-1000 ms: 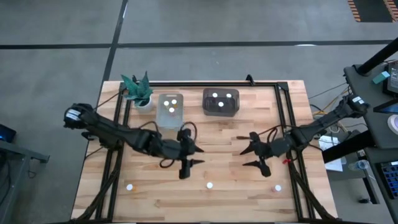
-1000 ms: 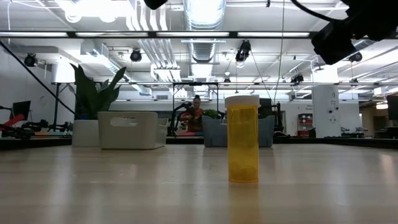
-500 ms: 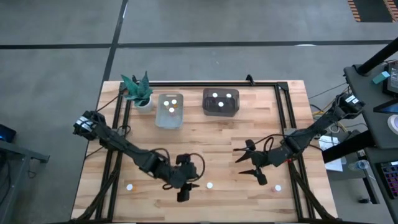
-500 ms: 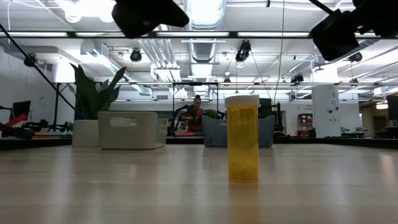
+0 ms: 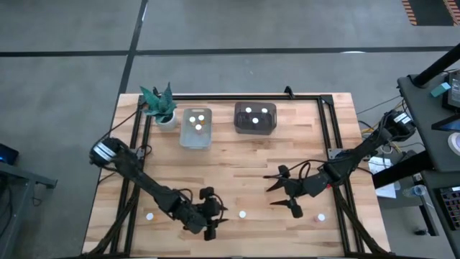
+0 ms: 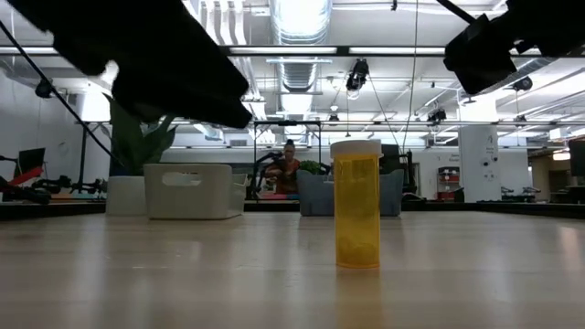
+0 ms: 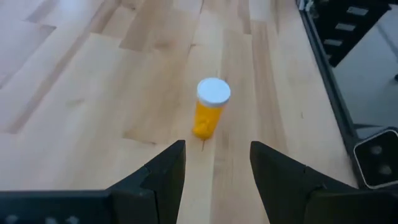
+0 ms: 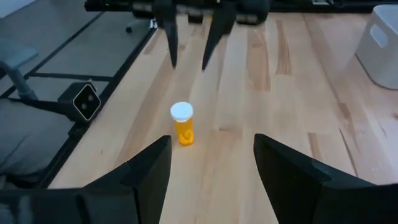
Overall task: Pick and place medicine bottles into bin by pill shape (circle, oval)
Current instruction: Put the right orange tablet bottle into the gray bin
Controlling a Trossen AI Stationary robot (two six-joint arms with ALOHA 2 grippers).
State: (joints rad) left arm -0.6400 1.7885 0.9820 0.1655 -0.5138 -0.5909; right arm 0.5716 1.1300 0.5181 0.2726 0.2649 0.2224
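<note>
Three medicine bottles with white caps stand along the table's near edge: one at the left (image 5: 149, 215), one in the middle (image 5: 243, 214), one at the right (image 5: 320, 216). My left gripper (image 5: 218, 218) is open just left of the middle bottle (image 7: 210, 112), which stands upright ahead of its fingers (image 7: 217, 146), apart from them. My right gripper (image 5: 272, 191) is open, to the right of and farther back than that bottle (image 8: 182, 123), pointing at it (image 8: 212, 140). The low view shows the bottle (image 6: 356, 215) upright on its base.
At the far side stand a clear bin (image 5: 197, 127) and a dark bin (image 5: 255, 119), each with three white-capped bottles inside. A small green plant (image 5: 162, 106) stands left of the clear bin. Black frame rails run along the table's sides.
My left gripper has swung from the table's middle toward the near edge and come down, ending open just left of the middle bottle. My right gripper has drifted a little toward the table's left and near side. No bottle has moved.
</note>
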